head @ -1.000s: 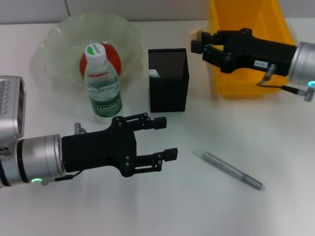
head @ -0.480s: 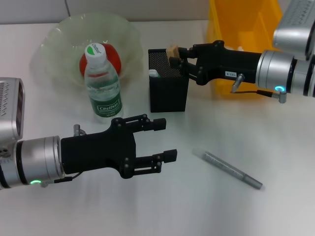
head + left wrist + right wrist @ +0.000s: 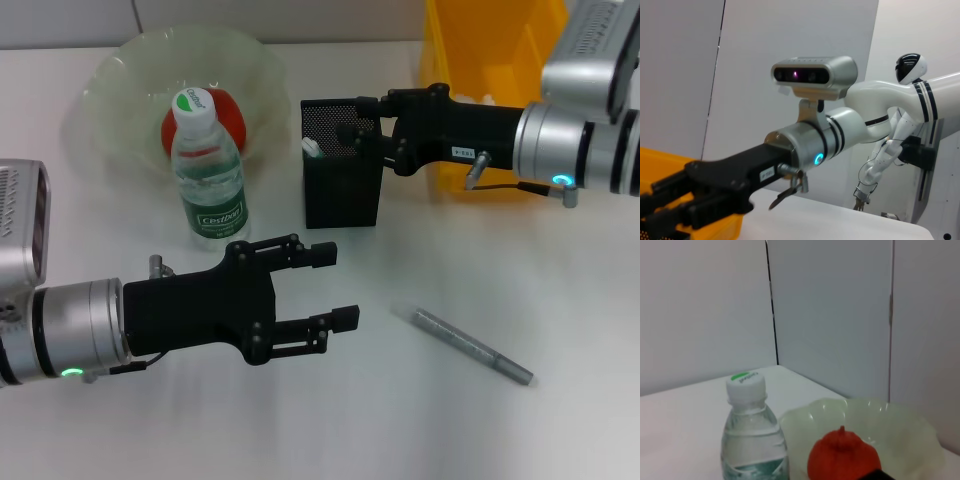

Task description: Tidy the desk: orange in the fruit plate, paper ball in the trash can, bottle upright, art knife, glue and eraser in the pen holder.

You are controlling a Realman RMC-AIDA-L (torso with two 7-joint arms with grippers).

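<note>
White tabletop (image 3: 560, 300) underneath everything, and the yellow trash can (image 3: 490, 40) sits at the far right edge. Far left is the fruit plate (image 3: 120, 90), pale green and frilly, with the orange (image 3: 232, 118) resting inside it. Right in front of the plate the bottle (image 3: 207, 170) stands upright, green-and-white cap on top.

The left gripper (image 3: 335, 285) hangs low over the near tabletop, jaws spread wide with nothing between them, just this side of the bottle. The right gripper (image 3: 358, 140) reaches in from the trash can side and sits right at the open mouth of the pen holder (image 3: 340, 185); I cannot tell whether its jaws are spread or pinching anything, black fingers against black mesh. A white-tipped item pokes up inside the holder's left corner.

The art knife (image 3: 470, 345), slim and grey, lies flat on the tabletop to the right of the left gripper's jaws, well apart from the pen holder, open surface between them.
</note>
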